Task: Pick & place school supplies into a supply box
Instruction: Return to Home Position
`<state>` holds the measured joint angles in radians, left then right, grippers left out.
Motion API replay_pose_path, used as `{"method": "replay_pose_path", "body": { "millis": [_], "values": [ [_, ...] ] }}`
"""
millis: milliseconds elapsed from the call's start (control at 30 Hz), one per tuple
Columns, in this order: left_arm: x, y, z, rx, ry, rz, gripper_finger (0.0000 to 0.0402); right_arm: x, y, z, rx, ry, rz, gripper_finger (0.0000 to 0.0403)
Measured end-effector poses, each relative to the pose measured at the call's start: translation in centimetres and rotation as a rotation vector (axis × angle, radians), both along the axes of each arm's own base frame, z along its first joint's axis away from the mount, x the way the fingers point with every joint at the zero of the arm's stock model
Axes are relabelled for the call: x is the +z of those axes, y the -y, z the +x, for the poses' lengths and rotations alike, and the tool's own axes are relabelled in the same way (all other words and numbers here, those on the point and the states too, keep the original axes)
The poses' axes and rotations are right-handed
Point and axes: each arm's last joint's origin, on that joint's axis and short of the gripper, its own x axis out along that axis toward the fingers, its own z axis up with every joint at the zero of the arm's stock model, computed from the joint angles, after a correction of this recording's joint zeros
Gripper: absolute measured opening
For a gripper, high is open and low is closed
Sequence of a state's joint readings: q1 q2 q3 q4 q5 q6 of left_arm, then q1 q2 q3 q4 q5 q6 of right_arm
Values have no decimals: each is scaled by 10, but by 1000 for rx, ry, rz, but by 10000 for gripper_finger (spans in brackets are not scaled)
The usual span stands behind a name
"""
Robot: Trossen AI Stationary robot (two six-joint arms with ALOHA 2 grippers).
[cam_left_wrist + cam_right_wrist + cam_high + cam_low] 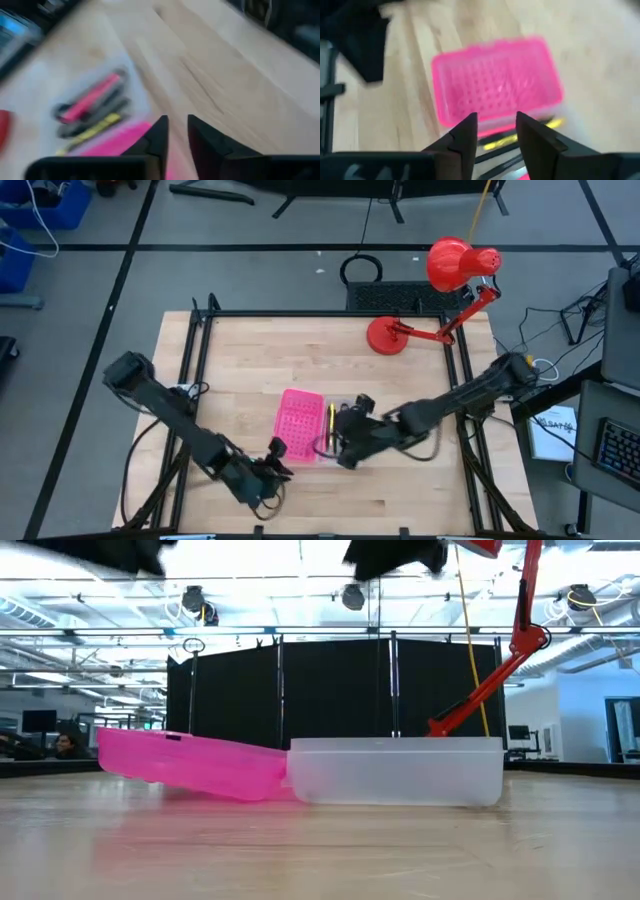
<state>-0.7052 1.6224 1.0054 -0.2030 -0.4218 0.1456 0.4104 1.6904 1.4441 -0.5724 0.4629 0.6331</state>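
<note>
Wrist views show pens (92, 98) (low view, only box (395, 772)).

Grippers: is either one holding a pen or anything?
No, nothing is held. The left gripper and the right gripper both show empty gaps between their fingers.

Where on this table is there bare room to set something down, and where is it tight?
Bare wood: back left of the table, between the lid and the lamp base, and the front right corner. Crowded: front middle, where the left gripper and right gripper sit close on either side of the box.
</note>
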Motion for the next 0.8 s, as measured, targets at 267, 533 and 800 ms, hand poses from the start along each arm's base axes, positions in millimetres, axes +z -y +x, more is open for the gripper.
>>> {"method": "replay_pose_path", "body": {
  "millis": [267, 533, 800],
  "values": [
    [103, -45, -59, -33, 229, -39, 9, 66, -6, -56, 335, 136, -339, 10],
    [166, -124, -146, 72, 416, -213, 4, 73, 24, -132, 474, 322, -367, 2],
    [165, -157, -180, -118, 556, -331, 3, 32, 74, -191, 461, 587, -287, 0]
  ]
}}
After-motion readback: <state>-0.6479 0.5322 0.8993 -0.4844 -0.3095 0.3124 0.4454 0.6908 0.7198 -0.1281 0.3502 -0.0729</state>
